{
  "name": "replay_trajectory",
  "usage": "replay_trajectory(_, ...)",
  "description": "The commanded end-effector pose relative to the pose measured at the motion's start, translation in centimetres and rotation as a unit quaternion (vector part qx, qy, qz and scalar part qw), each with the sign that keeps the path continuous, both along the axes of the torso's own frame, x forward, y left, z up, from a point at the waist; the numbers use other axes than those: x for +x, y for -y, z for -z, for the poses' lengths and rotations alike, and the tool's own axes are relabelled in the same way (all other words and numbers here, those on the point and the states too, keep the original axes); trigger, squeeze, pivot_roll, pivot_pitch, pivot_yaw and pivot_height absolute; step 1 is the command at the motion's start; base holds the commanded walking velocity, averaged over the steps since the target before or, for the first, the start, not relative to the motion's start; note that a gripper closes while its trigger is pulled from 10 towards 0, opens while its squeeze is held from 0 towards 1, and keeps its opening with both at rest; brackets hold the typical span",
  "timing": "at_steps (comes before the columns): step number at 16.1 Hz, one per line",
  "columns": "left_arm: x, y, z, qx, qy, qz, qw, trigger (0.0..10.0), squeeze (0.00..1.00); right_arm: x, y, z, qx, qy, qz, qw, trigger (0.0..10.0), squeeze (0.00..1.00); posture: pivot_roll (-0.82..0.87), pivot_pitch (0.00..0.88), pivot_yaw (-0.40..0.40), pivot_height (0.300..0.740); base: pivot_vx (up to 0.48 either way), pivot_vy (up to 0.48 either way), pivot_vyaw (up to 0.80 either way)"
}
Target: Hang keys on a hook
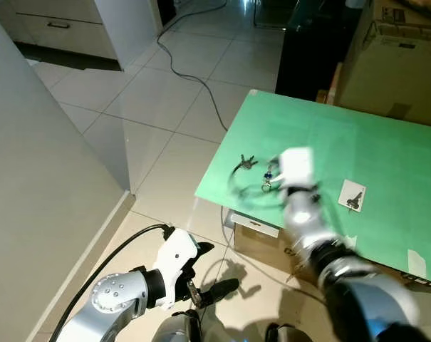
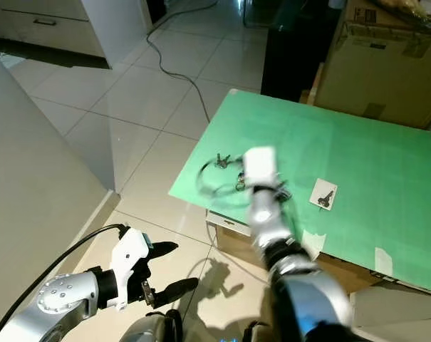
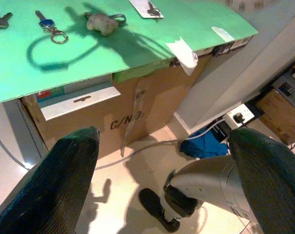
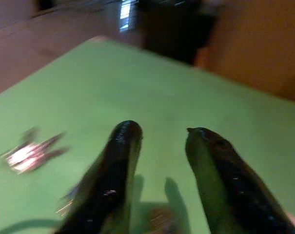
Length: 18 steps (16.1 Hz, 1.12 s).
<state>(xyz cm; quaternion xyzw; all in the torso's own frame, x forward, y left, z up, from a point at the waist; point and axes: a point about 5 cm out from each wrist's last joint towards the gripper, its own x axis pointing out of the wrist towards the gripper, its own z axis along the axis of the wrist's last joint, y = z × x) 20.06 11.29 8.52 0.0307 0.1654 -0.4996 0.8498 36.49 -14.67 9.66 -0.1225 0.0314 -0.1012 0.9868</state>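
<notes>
Our right tool [image 4: 159,141] blurred, black fingers spread, hovering over flat green desk [image 1: 386,149]. Metal keys [image 1: 246,163] lie on desk near its edge, blue-tagged key [image 3: 46,23] beside. Our left tool [image 3: 162,146] spread, high over glossy tile floor [image 1: 172,107]. Cardboard box [image 3: 123,114] under desk, print reads "C/NO:".

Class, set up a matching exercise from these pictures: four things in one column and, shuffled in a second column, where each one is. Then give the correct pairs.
Things:
1. bunch of keys
2. white card with a key
3. cable
4. left gripper

Places:
A. high over the floor tiles, beside the board
B. near the green board's left edge
C. trailing across the floor tiles
D. on the board, right of the right gripper

Pairs: 1-B, 2-D, 3-C, 4-A
</notes>
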Motion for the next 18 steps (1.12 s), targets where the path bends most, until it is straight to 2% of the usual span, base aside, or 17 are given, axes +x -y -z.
replay_trajectory(1, 0.1, 0.0, 0.1, 0.008, 0.008, 0.002, 1.000, 10.0, 0.00, -0.1, 0.5, 0.4, 0.008, -0.011, 0.017, 1.000, 10.0, 1.00, 0.11, 0.154, 0.074, 0.740, 0.000, 0.000, 0.00)
replay_trajectory(3, 0.5, 0.1, -0.1, 0.022, 0.026, 0.007, 0.999, 10.0, 0.00, 0.0, 2.0, 0.4, 0.036, -0.024, 0.034, 0.999, 10.0, 1.00, 0.12, 0.158, 0.073, 0.740, 0.000, 0.000, 0.00)
replay_trajectory(5, 0.0, 0.6, -0.4, 0.022, 0.027, 0.047, 0.998, 10.0, 0.00, -0.1, 2.5, 0.6, 0.059, -0.034, 0.042, 0.997, 10.0, 1.00, 0.13, 0.162, 0.072, 0.740, 0.000, 0.000, 0.00)
replay_trajectory(6, -0.2, 0.9, -0.7, 0.032, 0.034, 0.084, 0.995, 10.0, 0.00, -0.2, 2.4, 1.3, 0.098, -0.055, 0.035, 0.993, 10.0, 1.00, 0.14, 0.175, 0.075, 0.740, 0.000, 0.000, 0.00)
replay_trajectory(8, 0.1, 1.1, -1.6, 0.027, 0.043, 0.089, 0.995, 10.0, 0.00, -0.4, 2.2, 1.8, 0.119, -0.075, 0.023, 0.990, 10.0, 1.00, 0.15, 0.189, 0.081, 0.740, 0.000, 0.000, 0.00)
replay_trajectory(12, -0.1, 0.5, -2.3, 0.023, 0.045, 0.075, 0.996, 10.0, 0.00, -0.4, 1.7, 1.9, 0.122, -0.082, 0.014, 0.989, 10.0, 1.00, 0.18, 0.221, 0.096, 0.740, 0.000, 0.000, 0.00)
replay_trajectory(15, -1.0, -0.1, -2.1, 0.029, 0.028, 0.064, 0.997, 10.0, 0.00, -0.3, 0.3, 2.1, 0.130, -0.098, 0.002, 0.987, 10.0, 1.00, 0.20, 0.256, 0.102, 0.740, 0.000, 0.000, 0.00)
replay_trajectory(17, -1.2, -0.2, -2.1, 0.029, 0.024, 0.061, 0.997, 10.0, 0.00, -0.6, -0.2, 2.7, 0.119, -0.117, -0.001, 0.986, 10.0, 1.00, 0.20, 0.268, 0.106, 0.740, 0.000, 0.000, 0.00)
replay_trajectory(18, -1.4, -0.2, -2.1, 0.029, 0.020, 0.058, 0.998, 10.0, 0.00, -0.9, -0.4, 3.2, 0.121, -0.130, 0.000, 0.984, 10.0, 0.00, 0.21, 0.280, 0.113, 0.740, 0.000, 0.000, 0.00)
